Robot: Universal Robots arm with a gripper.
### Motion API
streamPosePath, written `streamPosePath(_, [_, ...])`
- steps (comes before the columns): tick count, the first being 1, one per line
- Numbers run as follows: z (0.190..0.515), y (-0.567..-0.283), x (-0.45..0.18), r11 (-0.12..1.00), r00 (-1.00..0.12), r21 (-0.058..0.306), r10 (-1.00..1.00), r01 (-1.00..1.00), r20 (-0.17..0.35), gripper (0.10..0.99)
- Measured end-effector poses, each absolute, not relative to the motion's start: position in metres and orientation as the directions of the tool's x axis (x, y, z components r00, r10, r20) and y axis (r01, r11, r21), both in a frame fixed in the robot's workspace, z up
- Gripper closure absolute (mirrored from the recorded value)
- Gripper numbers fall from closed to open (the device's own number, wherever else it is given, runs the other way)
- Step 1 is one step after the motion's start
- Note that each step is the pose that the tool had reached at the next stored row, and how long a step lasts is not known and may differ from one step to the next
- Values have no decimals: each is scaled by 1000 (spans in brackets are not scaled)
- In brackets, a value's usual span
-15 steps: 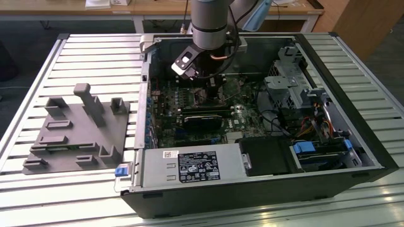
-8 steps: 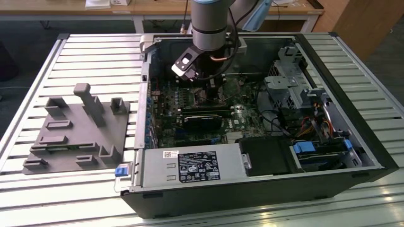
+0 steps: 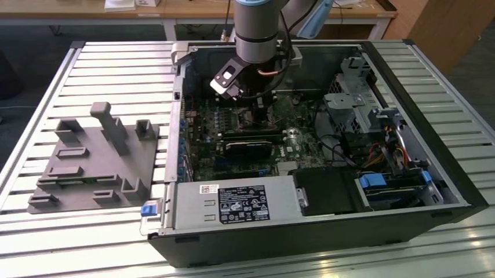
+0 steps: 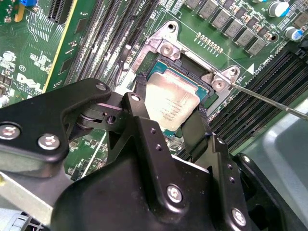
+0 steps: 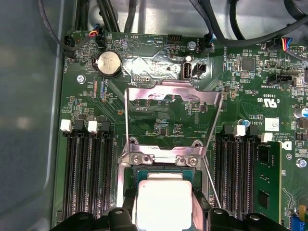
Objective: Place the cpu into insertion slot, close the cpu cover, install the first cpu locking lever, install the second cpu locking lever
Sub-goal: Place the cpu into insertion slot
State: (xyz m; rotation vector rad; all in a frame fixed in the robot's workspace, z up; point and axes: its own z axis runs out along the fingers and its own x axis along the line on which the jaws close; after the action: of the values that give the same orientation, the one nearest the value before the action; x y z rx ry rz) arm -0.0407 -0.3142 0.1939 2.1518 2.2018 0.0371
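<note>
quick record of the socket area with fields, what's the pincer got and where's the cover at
pincer: shut on small square silver-grey cpu chip
chip position: in or just above square black-rimmed insertion slot; seating unclear
thin silver window-frame cpu cover: open, lying back off the slot
thin metal wire locking lever: unlatched, angled out beside the slot
setting: green circuit board inside open black computer case

A grey fixture block rests on the slatted table, at the exterior view's left of the open computer case.
</note>
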Motion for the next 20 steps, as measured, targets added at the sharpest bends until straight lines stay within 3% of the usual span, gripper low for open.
streamPosePath(14, [194,-314,-40,22,-20,61,999,998,-28,545])
streamPosePath(16, [194,-314,-40,22,-20,61,999,998,-28,537])
streamPosePath(17, [194,-314,-40,22,-20,61,999,998,-28,475])
streamPosePath(20, [194,-314,-40,22,-20,61,999,998,-28,475])
